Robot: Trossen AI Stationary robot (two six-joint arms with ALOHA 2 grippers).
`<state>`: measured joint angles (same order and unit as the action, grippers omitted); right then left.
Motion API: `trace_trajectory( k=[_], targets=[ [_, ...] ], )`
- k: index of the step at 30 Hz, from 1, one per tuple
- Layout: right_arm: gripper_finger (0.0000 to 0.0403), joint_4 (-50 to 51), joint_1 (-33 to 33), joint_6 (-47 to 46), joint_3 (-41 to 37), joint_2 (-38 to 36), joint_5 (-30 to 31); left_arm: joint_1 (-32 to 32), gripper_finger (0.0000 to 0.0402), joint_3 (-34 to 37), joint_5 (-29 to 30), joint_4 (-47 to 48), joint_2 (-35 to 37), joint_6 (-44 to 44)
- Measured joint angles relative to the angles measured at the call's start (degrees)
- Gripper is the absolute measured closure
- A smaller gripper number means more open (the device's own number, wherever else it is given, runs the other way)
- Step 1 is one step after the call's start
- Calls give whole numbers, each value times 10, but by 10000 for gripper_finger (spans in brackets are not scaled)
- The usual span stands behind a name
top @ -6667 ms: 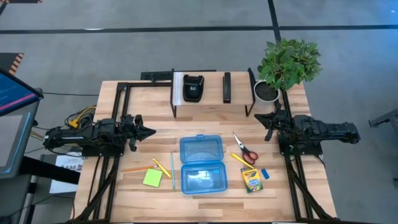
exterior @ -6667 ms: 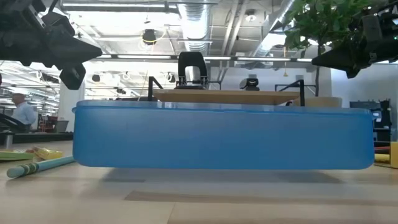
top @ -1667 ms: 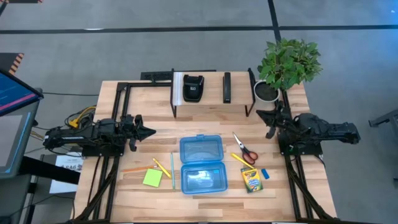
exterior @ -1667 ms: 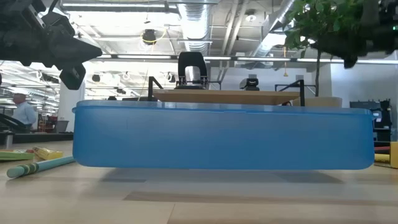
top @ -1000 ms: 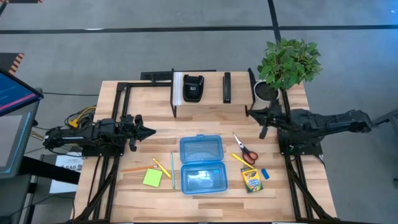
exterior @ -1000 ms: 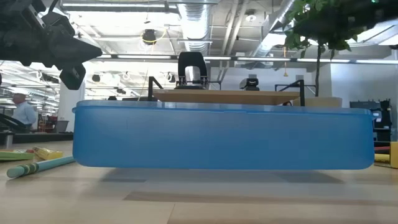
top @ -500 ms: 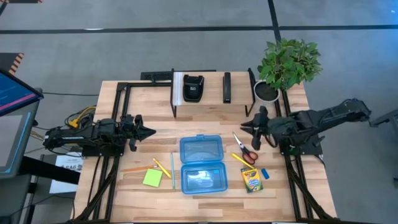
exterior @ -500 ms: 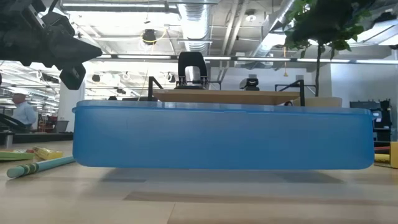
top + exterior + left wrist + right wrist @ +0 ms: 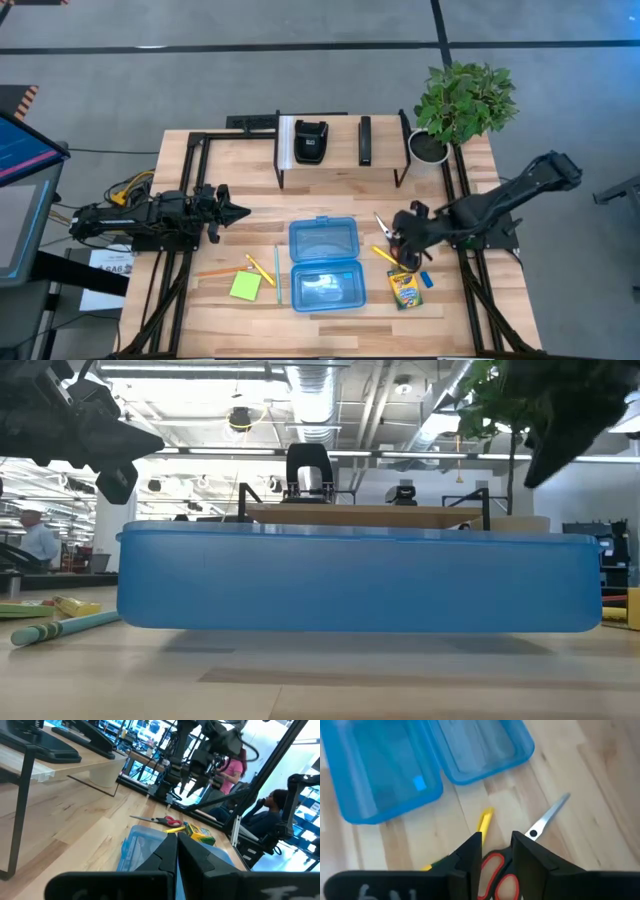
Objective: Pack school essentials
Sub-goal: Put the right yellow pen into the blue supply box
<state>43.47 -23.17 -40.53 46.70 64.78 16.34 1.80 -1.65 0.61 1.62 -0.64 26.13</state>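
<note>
Your right pincer (image 9: 496, 851) hangs part-open over the red-handled steel scissors (image 9: 520, 855) lying on the desk (image 9: 340, 180) beside the open blue plastic case (image 9: 323, 265), nothing gripped; next, drop and clench on the handles; left pincer (image 9: 235, 211) parked clenched.

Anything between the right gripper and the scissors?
Nothing visible. The right gripper hangs directly over the red-handled scissors, fingers parted over the handles, with only bare table between. A yellow pencil lies beside the scissors, not across them.
</note>
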Motion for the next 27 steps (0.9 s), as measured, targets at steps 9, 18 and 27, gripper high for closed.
trace_trajectory(
  k=[9, 18, 27],
  targets=[
    [245, -4, 1, -2, 0, 89, -30, 0, 401, 0, 17, -2, 0, -30],
    [236, -13, 12, 5, 0, 168, -68, 0, 401, 1, 88, -21, 0, -84],
    [239, -69, 16, 35, 0, 232, -106, 0, 401, 1, 114, -22, 0, -84]
  ],
)
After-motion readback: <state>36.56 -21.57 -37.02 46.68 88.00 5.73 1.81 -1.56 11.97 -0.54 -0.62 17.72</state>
